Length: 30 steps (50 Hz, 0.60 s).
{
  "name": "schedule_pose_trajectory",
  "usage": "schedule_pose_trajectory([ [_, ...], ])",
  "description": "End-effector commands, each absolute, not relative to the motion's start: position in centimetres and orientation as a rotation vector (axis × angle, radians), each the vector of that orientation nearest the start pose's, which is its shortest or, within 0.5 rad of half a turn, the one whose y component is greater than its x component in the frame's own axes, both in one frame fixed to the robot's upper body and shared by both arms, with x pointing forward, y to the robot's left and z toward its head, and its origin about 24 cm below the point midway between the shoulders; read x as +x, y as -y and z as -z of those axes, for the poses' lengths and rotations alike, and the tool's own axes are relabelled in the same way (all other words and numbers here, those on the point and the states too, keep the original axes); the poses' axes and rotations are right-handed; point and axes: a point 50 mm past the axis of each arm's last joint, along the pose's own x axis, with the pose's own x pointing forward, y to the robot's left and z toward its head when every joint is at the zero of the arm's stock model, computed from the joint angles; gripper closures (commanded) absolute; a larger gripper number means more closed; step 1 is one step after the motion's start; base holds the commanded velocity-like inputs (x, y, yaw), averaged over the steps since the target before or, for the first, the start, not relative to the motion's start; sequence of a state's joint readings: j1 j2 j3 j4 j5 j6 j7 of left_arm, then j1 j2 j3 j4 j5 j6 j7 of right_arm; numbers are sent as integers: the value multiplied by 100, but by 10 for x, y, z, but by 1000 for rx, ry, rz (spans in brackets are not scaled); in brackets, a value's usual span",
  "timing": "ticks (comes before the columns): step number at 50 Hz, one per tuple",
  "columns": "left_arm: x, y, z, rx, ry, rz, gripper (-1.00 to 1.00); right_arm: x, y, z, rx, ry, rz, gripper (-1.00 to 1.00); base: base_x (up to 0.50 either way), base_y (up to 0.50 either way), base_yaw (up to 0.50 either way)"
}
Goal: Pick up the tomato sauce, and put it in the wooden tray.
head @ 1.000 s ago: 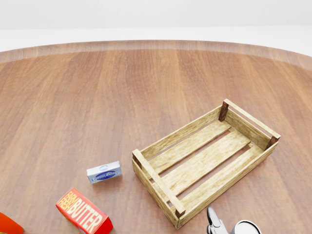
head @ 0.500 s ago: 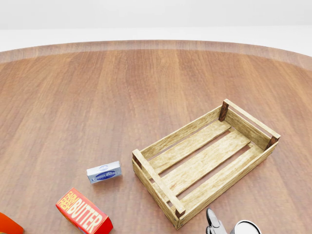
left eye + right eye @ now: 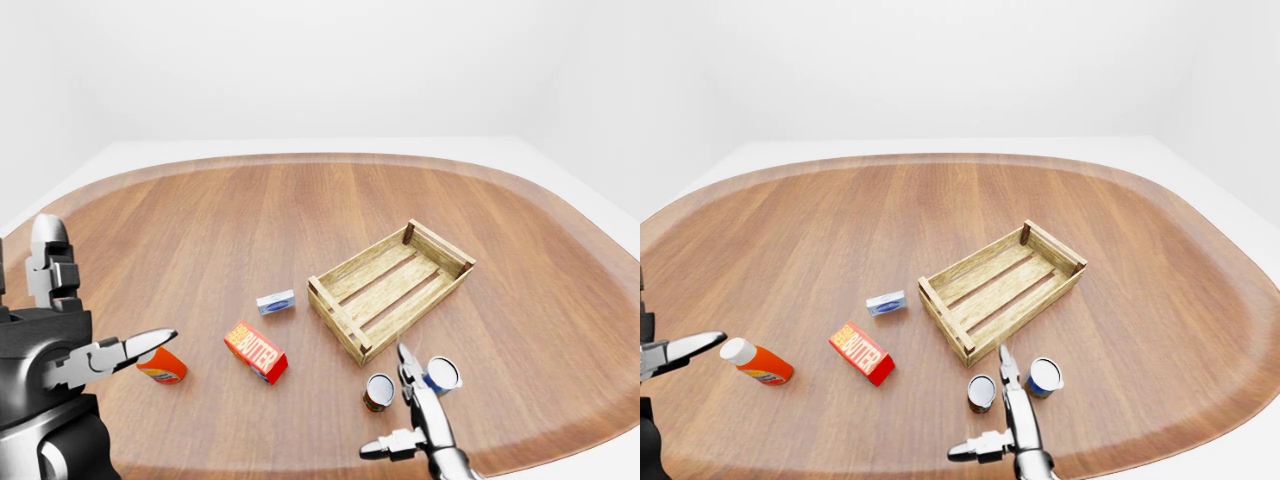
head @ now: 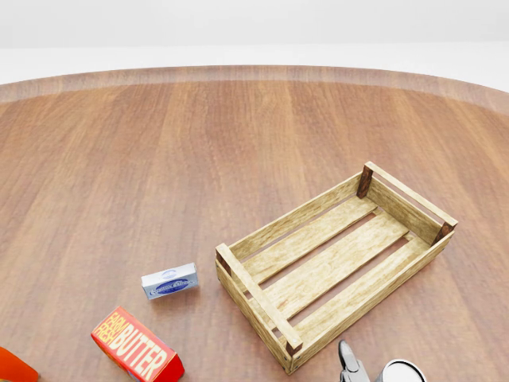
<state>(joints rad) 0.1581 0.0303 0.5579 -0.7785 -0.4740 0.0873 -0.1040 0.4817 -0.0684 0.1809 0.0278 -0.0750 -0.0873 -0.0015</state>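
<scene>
Tomato sauce can (image 3: 981, 392) stands upright on the worktop (image 3: 940, 220), near the bottom of the right-eye view, just below the near corner of the wooden tray (image 3: 1001, 288) and apart from it. It's the can with the red label; lid face up. We see our right hand (image 3: 1012, 405) beside it, one finger (image 3: 1006, 365) pointing up between this can and a second, blue-labelled can (image 3: 1044, 376) to its right, another finger sticking out left lower down. Fingers are spread, not closed round anything; we can't tell if the hand touches either can.

Tray is empty, sits diagonally at mid-worktop, long axis running lower-left to upper-right.

Left of the tray: small blue-and-white box (image 3: 886, 302) lying flat, then a red butter box (image 3: 862, 353) below it, then an orange bottle with a white cap (image 3: 757, 362) on its side further left.

Left hand (image 3: 75, 335) is raised at the left edge of the left-eye view, fingers open, holding nothing; one finger (image 3: 146, 344) overlaps the orange bottle in that view.

Head view shows only the tray, the two boxes, part of the orange bottle in the bottom-left corner, and the right hand's fingertip and the top of a can at the bottom edge.
</scene>
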Motion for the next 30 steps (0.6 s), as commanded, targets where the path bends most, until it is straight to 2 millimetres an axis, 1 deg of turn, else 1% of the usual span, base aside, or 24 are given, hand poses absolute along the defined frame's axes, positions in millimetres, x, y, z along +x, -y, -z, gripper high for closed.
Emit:
schedule_pose_trajectory([
  [1,158,-251,-183,-131,640,-264,-92,131,141,48,-145,-409,-69,-100,0,0,0],
  [30,156,-252,-185,-132,649,-268,-92,132,140,53,-192,-422,-62,-100,0,0,0],
])
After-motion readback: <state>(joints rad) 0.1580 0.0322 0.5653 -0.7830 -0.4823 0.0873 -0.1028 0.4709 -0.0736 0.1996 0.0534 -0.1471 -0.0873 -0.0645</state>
